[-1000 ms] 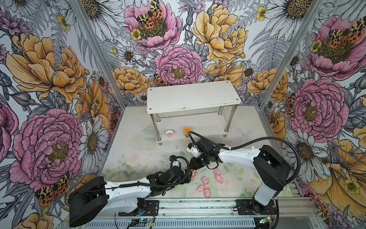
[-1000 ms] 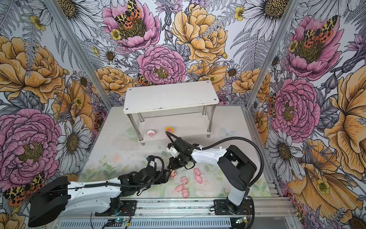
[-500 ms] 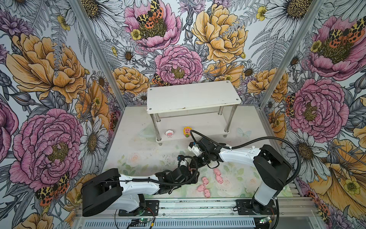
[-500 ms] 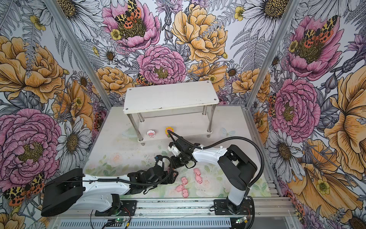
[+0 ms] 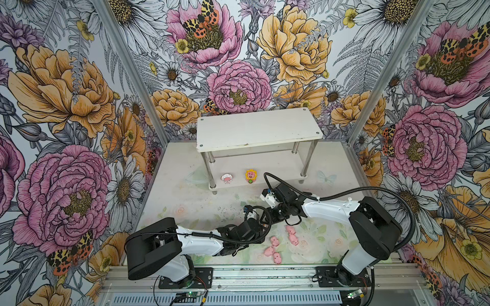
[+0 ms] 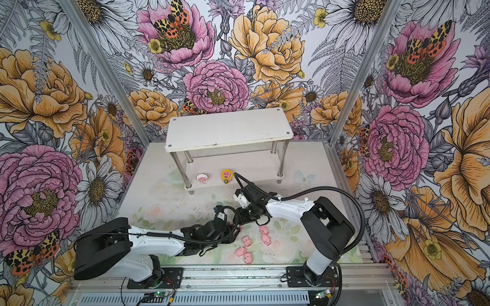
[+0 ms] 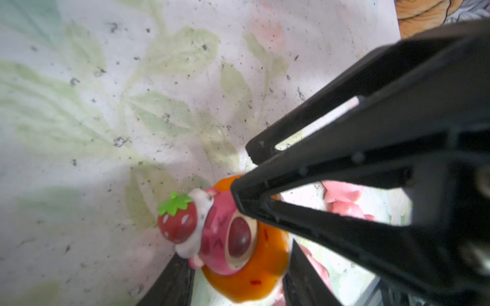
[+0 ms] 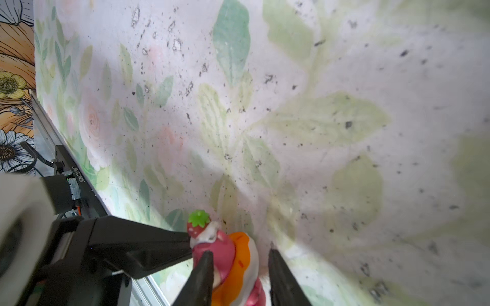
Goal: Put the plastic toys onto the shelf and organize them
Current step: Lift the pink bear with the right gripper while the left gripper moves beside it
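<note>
Left gripper [image 7: 238, 255] has closed on the orange figure [image 7: 246, 274], right gripper [image 8: 240, 253] loosened around it; two toys [image 5: 251, 175] are on the shelf [image 5: 259, 127], five pigs [image 5: 274, 241] left.

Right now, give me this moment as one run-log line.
left gripper: shut on orange pig toy | right gripper: open, astride it | shelf lower tier: white-hooded pig, sunflower pig | table: five pink pigs

Left gripper [image 7: 236, 258] closed, right gripper [image 8: 239, 253] parted
</note>
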Motion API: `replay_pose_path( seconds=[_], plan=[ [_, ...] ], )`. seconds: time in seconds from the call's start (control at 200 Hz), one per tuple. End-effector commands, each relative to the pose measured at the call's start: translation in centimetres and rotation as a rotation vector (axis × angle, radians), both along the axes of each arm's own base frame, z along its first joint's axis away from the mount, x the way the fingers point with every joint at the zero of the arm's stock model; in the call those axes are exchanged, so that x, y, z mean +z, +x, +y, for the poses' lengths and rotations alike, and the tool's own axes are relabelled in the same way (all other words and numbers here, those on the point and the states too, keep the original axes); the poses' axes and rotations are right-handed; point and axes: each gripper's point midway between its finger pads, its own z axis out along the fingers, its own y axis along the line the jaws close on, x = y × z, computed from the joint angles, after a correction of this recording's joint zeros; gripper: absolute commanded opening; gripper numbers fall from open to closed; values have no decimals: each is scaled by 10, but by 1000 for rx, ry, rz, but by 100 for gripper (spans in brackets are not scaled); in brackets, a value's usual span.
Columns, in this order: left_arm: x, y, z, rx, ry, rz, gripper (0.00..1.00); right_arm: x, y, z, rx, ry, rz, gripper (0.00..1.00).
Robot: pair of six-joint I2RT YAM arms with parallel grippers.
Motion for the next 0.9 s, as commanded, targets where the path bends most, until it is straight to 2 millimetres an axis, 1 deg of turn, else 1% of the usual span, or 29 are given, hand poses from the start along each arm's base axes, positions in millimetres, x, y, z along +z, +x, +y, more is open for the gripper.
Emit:
replay_pose_path(
  seconds=[0.0, 0.065, 0.135, 0.195, 0.21, 0.24, 0.345, 0.405, 0.5, 0.57, 0.6, 0.67, 0.756, 0.836, 0.896],
  plan=[
    [0, 6, 13, 33, 46, -23, 39, 19, 10, -6, -35, 30, -54, 38],
    [7, 9, 14, 32, 53, -54, 34, 28, 14, -9, -51, 47, -69, 39],
    [18, 12, 13, 14, 60, -105, 30, 41, 17, -10, -62, 75, -88, 40],
    [30, 13, 8, -26, 67, -161, 27, 56, 19, -10, -66, 98, -114, 41],
    [33, 13, 8, -38, 70, -175, 26, 57, 19, -10, -67, 99, -117, 41],
    [39, 14, 5, -64, 77, -209, 25, 67, 20, -10, -66, 113, -138, 41],
    [63, 12, -1, -145, 122, -349, 17, 91, 23, -12, -67, 138, -209, 41],
    [76, 11, 1, -162, 158, -433, 15, 103, 26, -18, -74, 133, -271, 40],
    [97, 8, 5, -178, 213, -566, 14, 119, 29, -27, -85, 128, -368, 38],
    [110, 5, 7, -194, 250, -650, 12, 134, 26, -28, -67, 155, -417, 35],
    [115, 2, 5, -226, 261, -684, 11, 140, 24, -28, -54, 169, -432, 34],
    [123, 0, 3, -264, 288, -746, 8, 157, 19, -26, -17, 214, -477, 31],
    [126, -1, -1, -311, 311, -778, 5, 178, 11, -26, 23, 269, -534, 31],
    [125, -5, -8, -365, 322, -791, 3, 191, 2, -25, 54, 318, -573, 32],
    [126, -8, -12, -401, 323, -798, 2, 193, -5, -23, 84, 350, -567, 33]
  ],
)
